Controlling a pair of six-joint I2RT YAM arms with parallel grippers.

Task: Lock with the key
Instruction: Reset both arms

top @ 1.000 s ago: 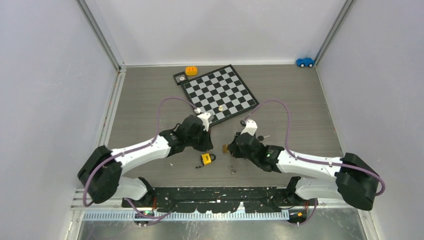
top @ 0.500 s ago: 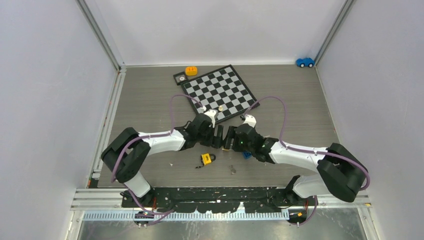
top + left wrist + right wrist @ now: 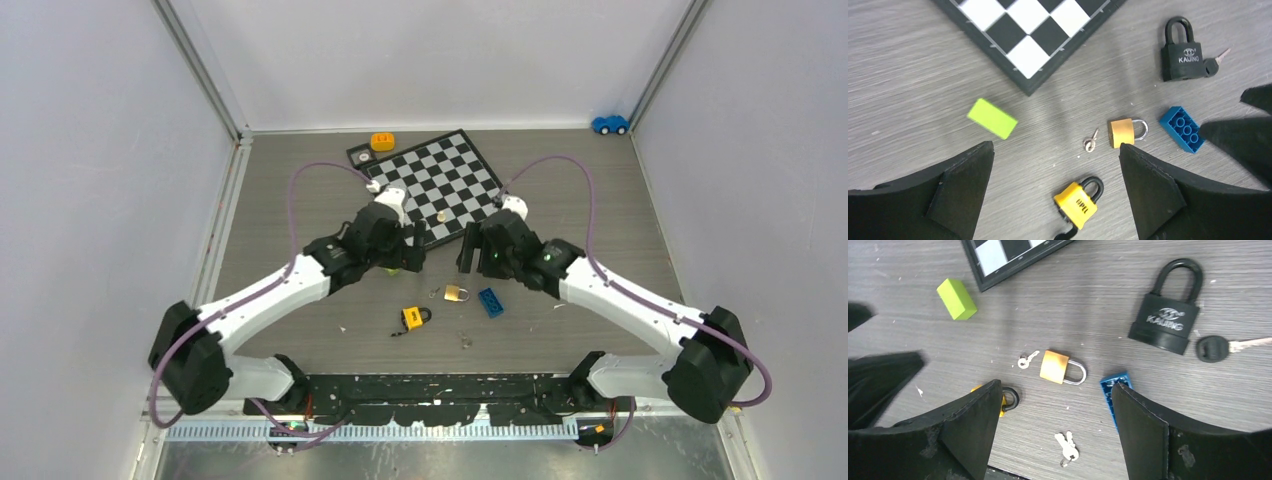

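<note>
- My left jaws stand wide apart with nothing between them; their dark fingers hang over the tabletop, up and to my left of the brass padlock
- My right jaws are spread nearly as wide and hold nothing; their fingers frame the brass padlock from above without touching it
- The key, tiny and silvery, lies flat just beside the brass padlock's body, on the side away from its shackle; a thin gap shows between them
- A black padlock lies well past the brass padlock's shackle end; its body reads "KAIJING" in pale letters under a small emblem; a black-headed key lies just beside its base
- A blue brick, hollow underside up, sits near the brass padlock's shackle, apart from it
- A yellow padlock lies nearer my bases than the brass padlock; it carries a short black word I cannot read for sure
- A pair of keys lies on that same near side
- A green block rests beyond the key from the brass padlock, near a corner of the chessboard
</note>
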